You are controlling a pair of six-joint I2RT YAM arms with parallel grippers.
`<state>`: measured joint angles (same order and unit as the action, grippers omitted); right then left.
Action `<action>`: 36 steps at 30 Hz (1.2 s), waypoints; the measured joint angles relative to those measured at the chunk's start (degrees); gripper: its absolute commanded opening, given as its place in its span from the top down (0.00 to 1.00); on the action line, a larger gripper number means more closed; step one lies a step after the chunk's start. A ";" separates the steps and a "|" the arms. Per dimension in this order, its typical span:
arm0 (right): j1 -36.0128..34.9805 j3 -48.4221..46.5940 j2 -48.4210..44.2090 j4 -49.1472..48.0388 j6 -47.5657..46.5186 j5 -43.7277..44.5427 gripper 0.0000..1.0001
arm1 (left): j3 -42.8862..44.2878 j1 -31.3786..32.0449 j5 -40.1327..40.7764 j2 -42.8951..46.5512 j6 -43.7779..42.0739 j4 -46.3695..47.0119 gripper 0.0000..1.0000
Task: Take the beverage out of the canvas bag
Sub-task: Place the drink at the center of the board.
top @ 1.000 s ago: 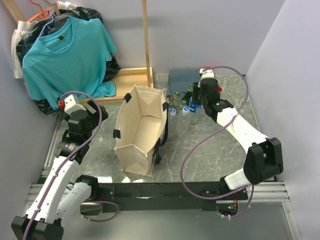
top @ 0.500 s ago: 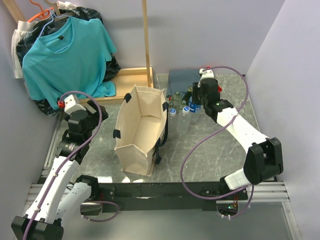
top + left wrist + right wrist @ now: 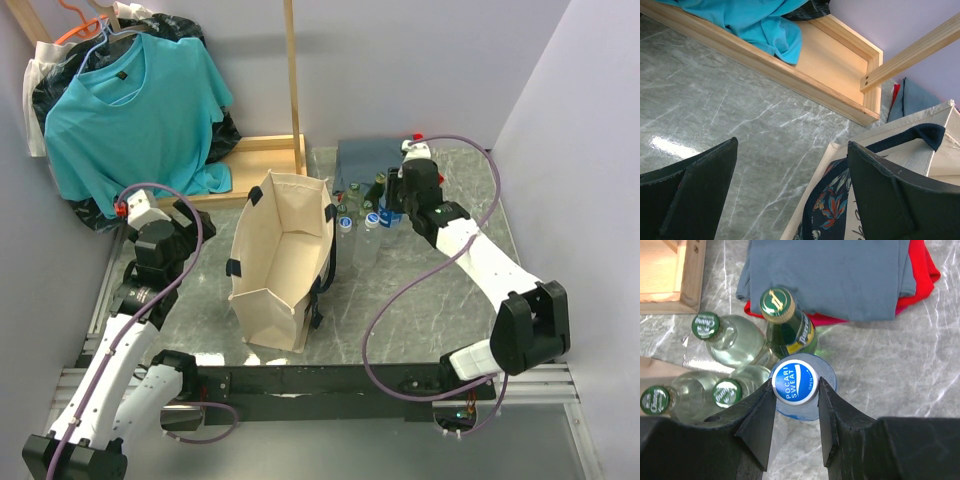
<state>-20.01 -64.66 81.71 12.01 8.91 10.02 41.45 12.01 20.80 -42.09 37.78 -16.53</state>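
Right end effector [image 3: 795,390] pinched the blue-capped Pocari Sweat bottle [image 3: 795,380] at the neck. The bottle was outside the canvas bag [image 3: 280,260], just right of it over the worktop [image 3: 900,370]. Three green-capped clear bottles [image 3: 706,325] and a gold-capped green bottle [image 3: 777,305] crowded its left and far sides. Folded grey cloth [image 3: 825,275] over a red one lay beyond. Left end effector [image 3: 792,150] was spread wide, left of the bag. Bottle's base was hidden; lifted or standing, unclear.

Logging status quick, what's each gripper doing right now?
Left gripper: open, empty.
Right gripper: closed on the Pocari Sweat bottle cap.
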 measured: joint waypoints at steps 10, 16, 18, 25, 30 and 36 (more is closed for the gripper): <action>-0.15 1.27 -2.12 1.99 1.01 0.15 0.91 | 0.00 0.00 -0.15 0.00 0.52 -0.02 0.04; -0.17 1.27 -2.19 2.19 1.22 0.24 0.79 | 0.00 0.00 -0.15 0.00 0.57 -0.02 0.04; -0.26 1.27 -2.19 2.23 1.33 0.42 0.79 | 0.00 0.00 -0.17 0.00 0.57 -0.02 0.04; -0.39 1.27 -2.19 2.34 1.38 0.70 0.79 | 0.00 0.00 -0.17 0.00 0.59 -0.02 0.04; -0.79 1.25 -2.21 2.58 1.33 1.25 0.71 | 0.00 0.00 -0.17 0.00 0.59 -0.02 0.04; -1.40 1.22 -2.82 3.69 1.29 1.95 0.59 | 0.00 0.00 -0.22 0.00 0.59 -0.02 0.04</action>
<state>-21.41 -63.44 78.89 15.70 10.20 11.97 41.45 12.01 20.58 -42.09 38.37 -16.56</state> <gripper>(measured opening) 0.428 0.966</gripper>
